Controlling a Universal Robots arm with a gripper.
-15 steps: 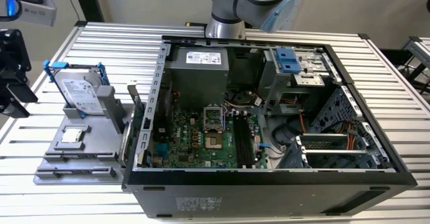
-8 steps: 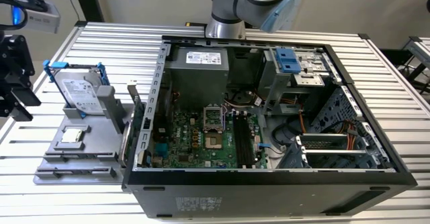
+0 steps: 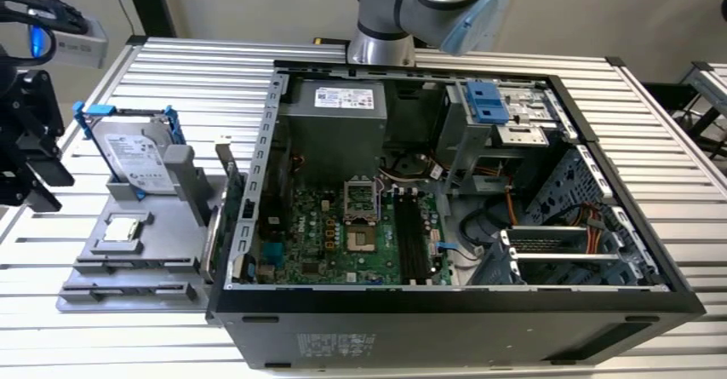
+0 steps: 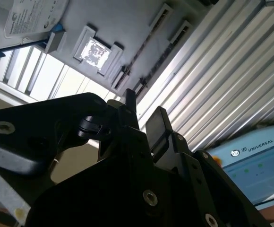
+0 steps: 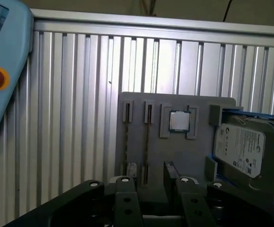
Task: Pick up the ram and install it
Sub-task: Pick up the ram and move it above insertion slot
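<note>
**Exterior view.** The tool (image 3: 37,183) hangs at the exterior view's left edge, beside the grey fixture (image 3: 170,230) on the table (image 3: 170,64). The open computer case (image 3: 455,307) stands on the exterior view's right of the fixture.

**Second wrist view.** The tool's fingers (image 4: 158,124) stand apart, released, with nothing between them.

**First wrist view.** The ram (image 5: 146,142), seen edge-on as a thin dark strip, appears to sit in the fixture slot nearest the processor (image 5: 179,121). The hard drive (image 5: 245,151) stands on the processor's far side from the ram.
</note>
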